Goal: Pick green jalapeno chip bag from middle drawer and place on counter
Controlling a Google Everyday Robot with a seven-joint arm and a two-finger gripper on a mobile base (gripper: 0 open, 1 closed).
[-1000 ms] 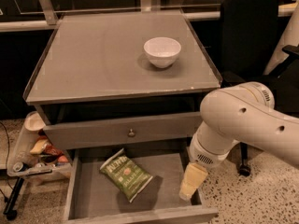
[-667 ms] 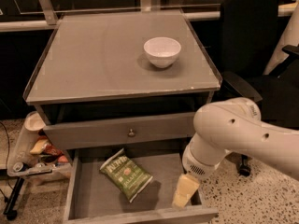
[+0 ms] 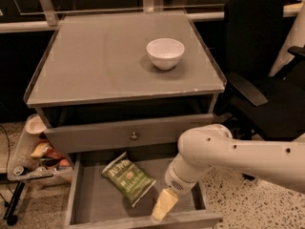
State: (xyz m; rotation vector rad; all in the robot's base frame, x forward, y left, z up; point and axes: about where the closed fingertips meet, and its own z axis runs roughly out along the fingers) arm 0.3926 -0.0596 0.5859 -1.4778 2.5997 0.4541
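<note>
The green jalapeno chip bag [image 3: 127, 178] lies flat on the floor of the open middle drawer [image 3: 95, 202], left of centre. My gripper [image 3: 161, 211] hangs from the white arm [image 3: 224, 154] over the drawer's front right part. It is just right of the bag and slightly in front of it, apart from it. The counter [image 3: 105, 56] is above, with a white bowl [image 3: 165, 52] on its right half.
A grey drawer front with a round knob [image 3: 134, 136] sits shut above the open drawer. A black office chair [image 3: 259, 70] stands at the right. A low cart with snack packets [image 3: 40, 151] stands at the left on the speckled floor.
The arm has swung left and down, bringing my gripper from the drawer's right side closer to the chip bag. The bag has not moved.
</note>
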